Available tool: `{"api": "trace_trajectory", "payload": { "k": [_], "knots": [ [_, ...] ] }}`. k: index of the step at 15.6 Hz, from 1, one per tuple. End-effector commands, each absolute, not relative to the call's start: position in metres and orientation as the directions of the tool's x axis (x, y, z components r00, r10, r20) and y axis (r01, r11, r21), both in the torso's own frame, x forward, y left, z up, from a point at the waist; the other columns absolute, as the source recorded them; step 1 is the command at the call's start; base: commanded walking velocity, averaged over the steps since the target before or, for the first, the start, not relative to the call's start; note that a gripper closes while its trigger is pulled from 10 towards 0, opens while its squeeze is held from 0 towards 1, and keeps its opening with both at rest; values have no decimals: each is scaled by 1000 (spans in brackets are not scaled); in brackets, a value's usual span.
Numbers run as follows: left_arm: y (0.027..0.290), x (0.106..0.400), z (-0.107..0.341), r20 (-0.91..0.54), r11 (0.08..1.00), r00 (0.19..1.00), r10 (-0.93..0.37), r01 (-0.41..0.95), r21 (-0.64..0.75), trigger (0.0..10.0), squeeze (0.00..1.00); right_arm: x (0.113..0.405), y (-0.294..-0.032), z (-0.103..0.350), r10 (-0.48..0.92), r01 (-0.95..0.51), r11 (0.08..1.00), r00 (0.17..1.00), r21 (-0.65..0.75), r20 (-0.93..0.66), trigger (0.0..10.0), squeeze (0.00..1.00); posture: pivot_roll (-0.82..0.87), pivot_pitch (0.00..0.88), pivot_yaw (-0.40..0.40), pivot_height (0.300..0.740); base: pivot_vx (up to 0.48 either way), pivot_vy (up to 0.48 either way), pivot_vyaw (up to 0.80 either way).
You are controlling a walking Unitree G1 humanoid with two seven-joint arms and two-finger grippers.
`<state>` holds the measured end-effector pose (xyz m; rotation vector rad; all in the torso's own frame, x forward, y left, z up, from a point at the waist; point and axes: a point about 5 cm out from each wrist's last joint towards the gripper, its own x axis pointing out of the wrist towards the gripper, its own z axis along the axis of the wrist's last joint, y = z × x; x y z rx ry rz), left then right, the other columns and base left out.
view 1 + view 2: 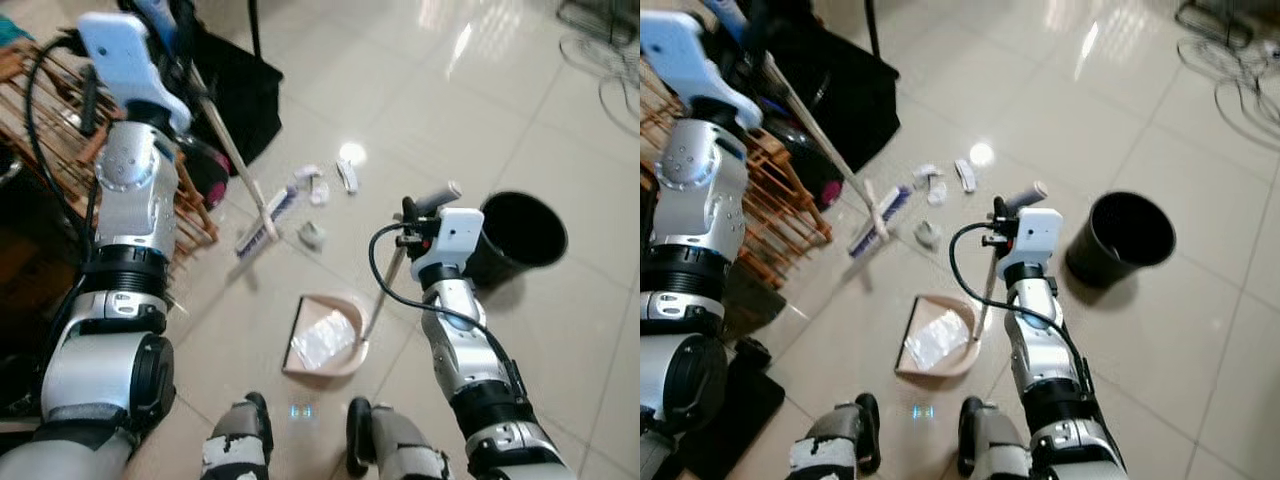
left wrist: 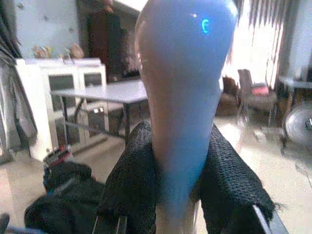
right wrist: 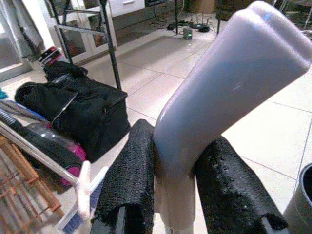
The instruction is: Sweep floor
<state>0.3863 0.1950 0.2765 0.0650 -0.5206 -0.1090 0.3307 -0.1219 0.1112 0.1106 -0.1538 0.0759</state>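
Observation:
A broom with a cream stick and a white head with blue bristles (image 1: 262,224) hangs with its head just above the tiled floor. My left gripper (image 2: 180,161) is raised at the upper left, shut on the broom's blue handle top (image 2: 183,73). Just ahead of the broom head lie white paper scraps (image 1: 318,186) and one grey crumpled piece (image 1: 312,235). A beige dustpan (image 1: 345,362) sits on the floor before my feet, with crumpled white paper (image 1: 322,340) in it. Its upright stick leads to my right gripper (image 1: 415,215), shut on the grey handle end (image 3: 219,83).
A black bin (image 1: 520,238) stands open just right of my right arm. A wooden rack (image 1: 60,130) and a black bag (image 1: 240,85) crowd the left side. Cables (image 1: 600,50) lie at the far right. Bare tiles stretch ahead.

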Motion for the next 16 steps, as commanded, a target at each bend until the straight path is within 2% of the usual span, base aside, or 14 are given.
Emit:
{"api": "trace_trajectory", "payload": {
  "k": [1, 4, 8, 11, 16],
  "knots": [
    [195, 386, 264, 439, 986, 886, -148, 96, 140, 10000, 0, 330, -130, 119, 45, -67, 991, 982, 115, 183, 10000, 0, 51, 85, -38, 740, 0, 0, 0],
    [202, 373, 229, 350, 973, 926, -144, 68, 222, 10000, 0, 324, -143, 145, 23, -58, 987, 972, 147, 232, 10000, 0, 42, 42, -34, 740, 0, 0, 0],
    [201, 347, 179, 148, 961, 973, -178, 140, 236, 10000, 0, 303, -164, 186, -22, -38, 980, 954, 194, 300, 10000, 0, 39, 21, -29, 740, 0, 0, 0],
    [198, 329, 164, 113, 959, 979, -171, 140, 245, 10000, 0, 291, -176, 204, -65, 23, 988, 960, 154, 274, 10000, 0, 37, 18, -33, 740, 0, 0, 0],
    [181, 303, 158, 40, 960, 973, -225, 215, 178, 10000, 0, 273, -186, 239, -141, 86, 978, 944, 189, 299, 10000, 0, 26, 20, -12, 740, 0, 0, -800]
  ]
}}
